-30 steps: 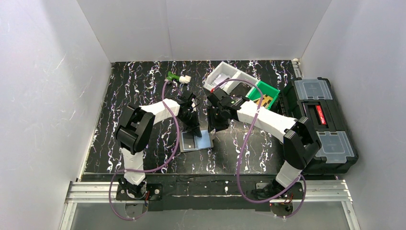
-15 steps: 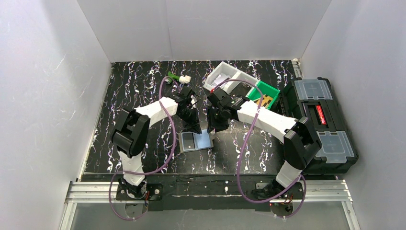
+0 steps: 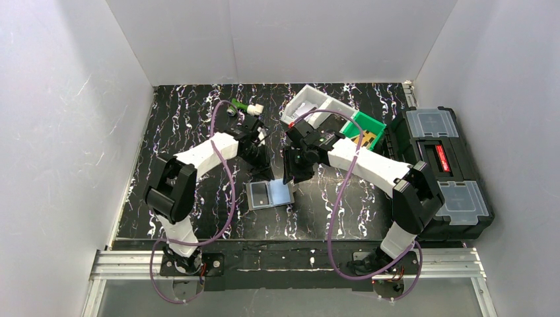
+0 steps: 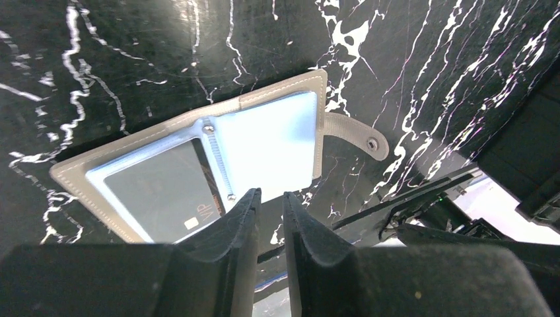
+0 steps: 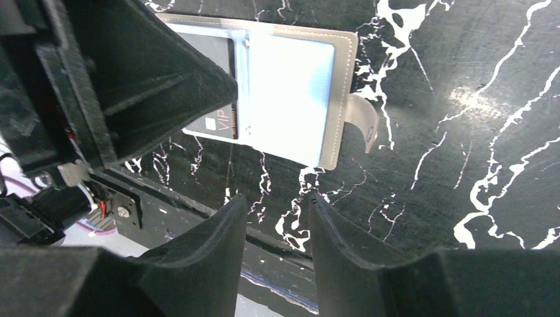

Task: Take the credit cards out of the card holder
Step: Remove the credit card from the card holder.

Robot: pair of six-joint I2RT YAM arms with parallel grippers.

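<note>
The card holder (image 3: 269,194) lies open and flat on the black marbled table, its strap (image 4: 353,132) out to one side. One sleeve shows a dark credit card (image 4: 162,191) marked VIP. The other sleeve (image 4: 267,148) looks pale blue, and I cannot tell if a card sits in it. My left gripper (image 3: 267,176) hovers just beyond the holder's far edge; its jaws (image 4: 271,195) stand a narrow gap apart with nothing between them. My right gripper (image 3: 291,177) hangs by the holder's far right corner, open and empty (image 5: 277,198). The holder (image 5: 290,92) lies beyond its fingertips.
A white bin (image 3: 310,105) and a green bin (image 3: 365,129) stand at the back right. A black toolbox (image 3: 439,168) lines the right edge. A small green and white object (image 3: 245,107) lies at the back. The left gripper's body (image 5: 132,86) crowds the right wrist view.
My left gripper has drawn back from the card holder toward the far side, and its jaws have parted slightly. The right arm has barely moved. The holder stays put.
</note>
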